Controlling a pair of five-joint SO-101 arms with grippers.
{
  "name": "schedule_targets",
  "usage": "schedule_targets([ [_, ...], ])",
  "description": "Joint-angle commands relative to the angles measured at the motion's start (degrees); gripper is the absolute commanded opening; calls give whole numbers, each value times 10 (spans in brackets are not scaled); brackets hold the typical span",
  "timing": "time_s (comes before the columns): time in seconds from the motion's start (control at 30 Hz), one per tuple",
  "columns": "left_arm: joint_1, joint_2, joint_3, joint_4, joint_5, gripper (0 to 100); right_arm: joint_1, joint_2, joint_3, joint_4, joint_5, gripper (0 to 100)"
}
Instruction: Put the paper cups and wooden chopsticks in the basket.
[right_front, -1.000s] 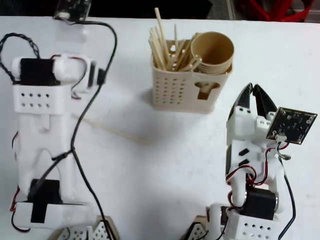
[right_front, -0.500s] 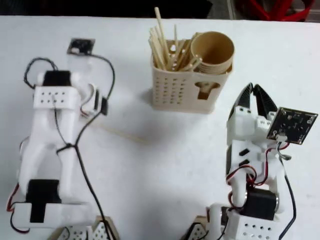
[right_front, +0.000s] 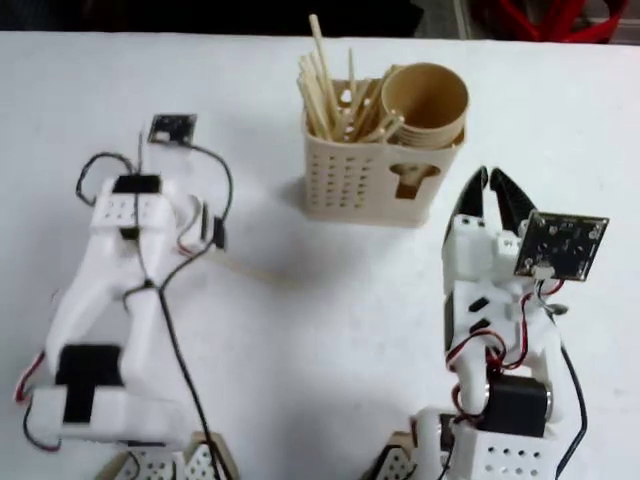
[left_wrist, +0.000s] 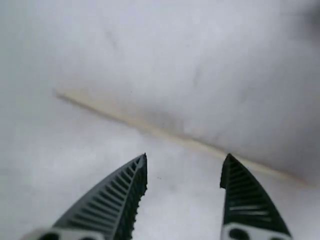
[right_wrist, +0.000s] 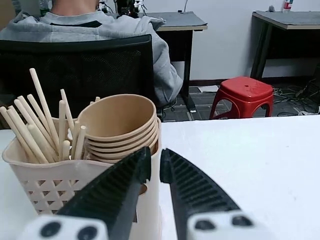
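Observation:
A cream perforated basket (right_front: 350, 185) (right_wrist: 45, 192) stands at the table's far middle. It holds stacked paper cups (right_front: 425, 100) (right_wrist: 120, 125) and several wooden chopsticks (right_front: 330, 95) (right_wrist: 35, 125). One loose chopstick (left_wrist: 165, 132) (right_front: 255, 270) lies flat on the white table. My left gripper (left_wrist: 185, 162) hangs open just above it, the stick lying crosswise at its fingertips. In the high view the left arm (right_front: 125, 215) bends down over that spot and hides its fingers. My right gripper (right_front: 488, 180) (right_wrist: 155, 155) sits just beside the basket's near right corner, fingers almost together with nothing between them.
A black cable (right_front: 170, 330) trails over the left arm down to the near edge. Open white table (right_front: 320, 340) lies between the two arms. Beyond the far edge stand a black chair (right_wrist: 80, 65) and a red stool (right_wrist: 240, 95).
The left arm has pulled back from the far left and folded down over the loose chopstick. The right gripper has shifted slightly left toward the basket.

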Motion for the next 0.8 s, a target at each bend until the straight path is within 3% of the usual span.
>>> schedule_targets([
  [0.0, -11, 73, -65, 11, 32, 255, -4, -2, -4, -13, 8, 42],
  [0.47, -27, 301, -326, 146, 54, 252, -3, -3, -4, -13, 9, 42],
  [0.77, -22, 340, -401, 150, 55, 100, -1, -4, -4, -13, 9, 42],
])
